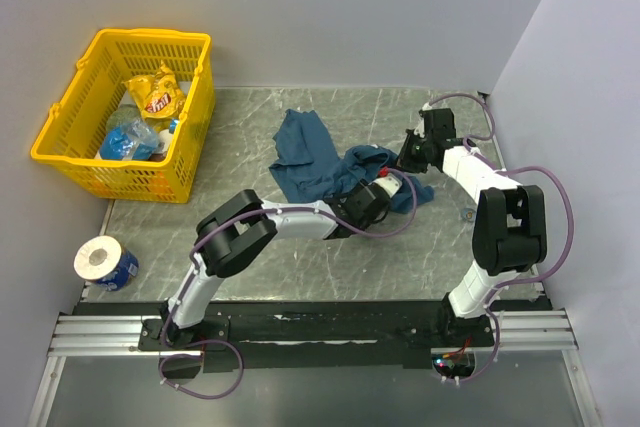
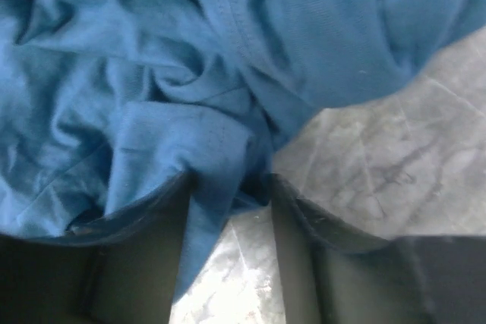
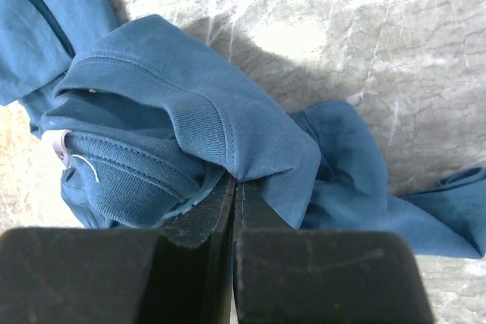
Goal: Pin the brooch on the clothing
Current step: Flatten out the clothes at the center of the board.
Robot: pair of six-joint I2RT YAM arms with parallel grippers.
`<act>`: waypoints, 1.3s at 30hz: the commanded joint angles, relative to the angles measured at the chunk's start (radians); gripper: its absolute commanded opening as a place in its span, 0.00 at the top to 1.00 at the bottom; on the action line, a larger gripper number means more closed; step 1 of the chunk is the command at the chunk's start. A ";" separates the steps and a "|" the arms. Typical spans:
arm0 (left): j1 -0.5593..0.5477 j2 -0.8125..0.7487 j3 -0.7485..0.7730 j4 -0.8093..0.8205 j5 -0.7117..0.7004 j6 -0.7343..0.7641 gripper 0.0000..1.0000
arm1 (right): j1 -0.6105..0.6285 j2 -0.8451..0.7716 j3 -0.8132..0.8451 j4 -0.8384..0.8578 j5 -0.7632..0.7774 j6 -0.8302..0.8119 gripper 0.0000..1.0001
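Observation:
The clothing [image 1: 305, 155], a dark teal-blue T-shirt, lies crumpled mid-table. My right gripper [image 3: 235, 180] is shut, pinching a fold of the clothing [image 3: 250, 130] near the ribbed collar, where a white label [image 3: 57, 146] shows. From the top view this gripper [image 1: 408, 159] sits at the shirt's right end. My left gripper [image 2: 230, 184] has its jaws apart over the shirt's near edge, and a fold of the clothing [image 2: 216, 149] hangs between them against the left finger [image 2: 144, 248]. A tiny pale speck [image 1: 467, 214] on the table by the right arm may be the brooch; too small to tell.
A yellow basket [image 1: 190, 137] holding snack packs stands at the back left. A roll of paper stands at the table's left front corner. Grey walls close in the left, back and right sides. Marbled tabletop [image 2: 395, 165] shows right of the left fingers.

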 commanded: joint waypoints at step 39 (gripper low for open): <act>0.137 -0.592 -0.439 0.090 0.263 -0.122 0.28 | 0.109 -0.102 -0.023 -0.054 -0.008 -0.056 1.00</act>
